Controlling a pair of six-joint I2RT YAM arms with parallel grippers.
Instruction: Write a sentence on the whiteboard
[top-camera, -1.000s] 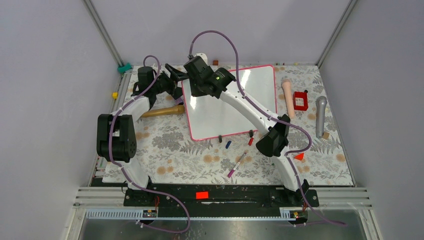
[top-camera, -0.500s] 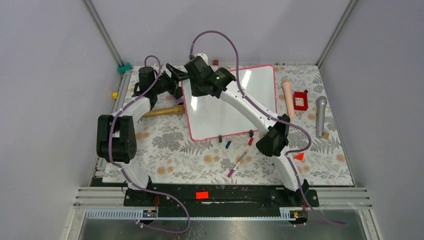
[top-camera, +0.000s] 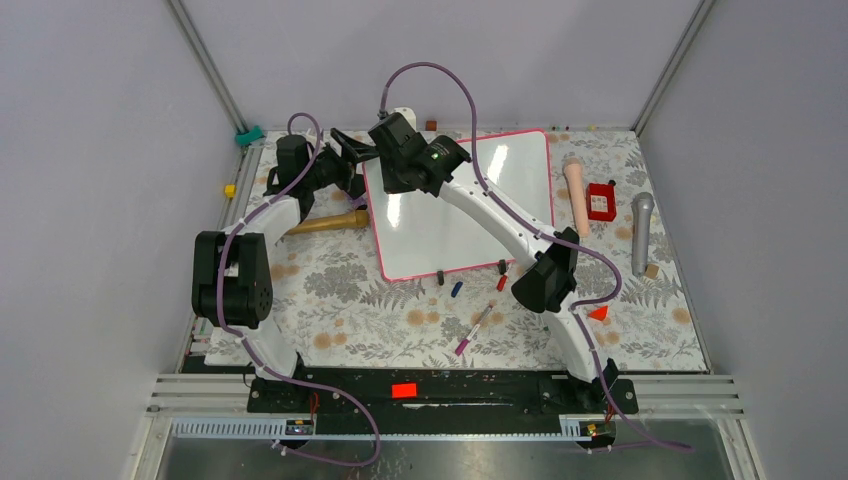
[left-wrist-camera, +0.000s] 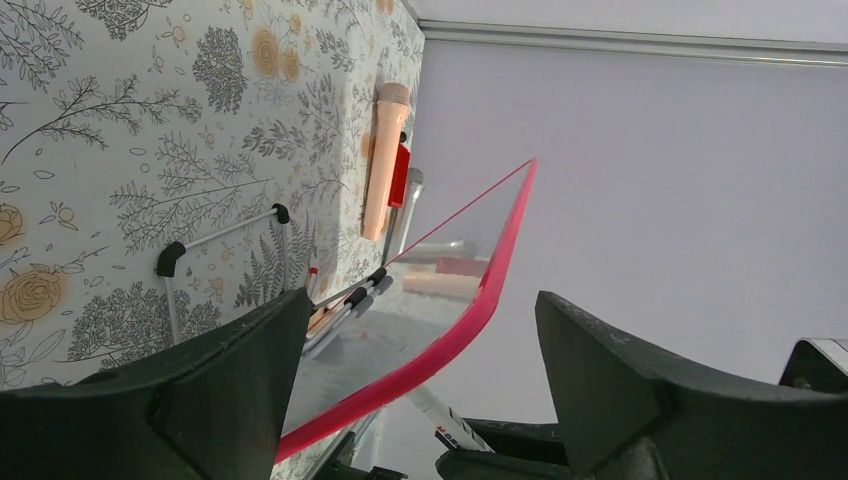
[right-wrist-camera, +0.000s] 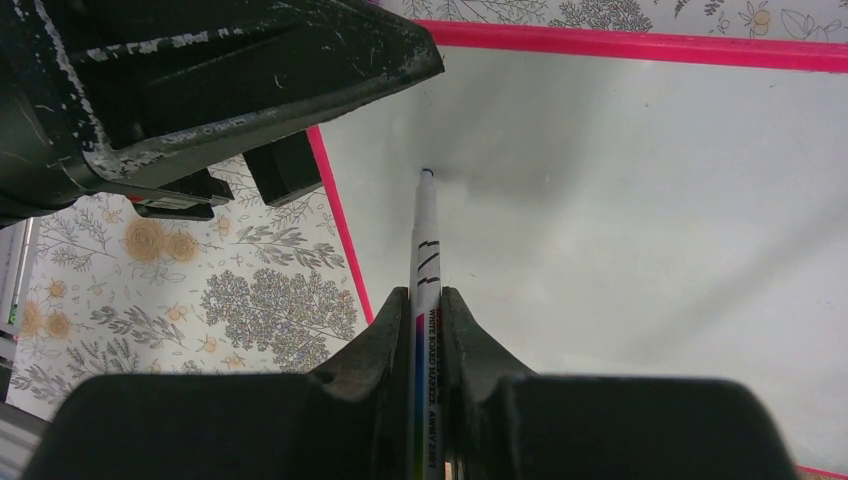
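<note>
Nothing has visibly moved: right tool (right-wrist-camera: 425, 300) clamped on marker (right-wrist-camera: 425, 235), tip at whiteboard (right-wrist-camera: 620, 200); left tool (left-wrist-camera: 418, 305) apart, straddling its edge.

On the marker (right-wrist-camera: 424, 255) barrel small print reads "WHITE BOARD MARKER"; the letters after it are too small to read.

White marker (right-wrist-camera: 424, 235) with rainbow-striped label between scuffed black fingers (right-wrist-camera: 385, 345); ahead of them, a glossy whiteboard (right-wrist-camera: 620, 200) rimmed in pink-red; to their left, a pale tablecloth (right-wrist-camera: 200, 295) printed with grey ferns and yellow roses.
</note>
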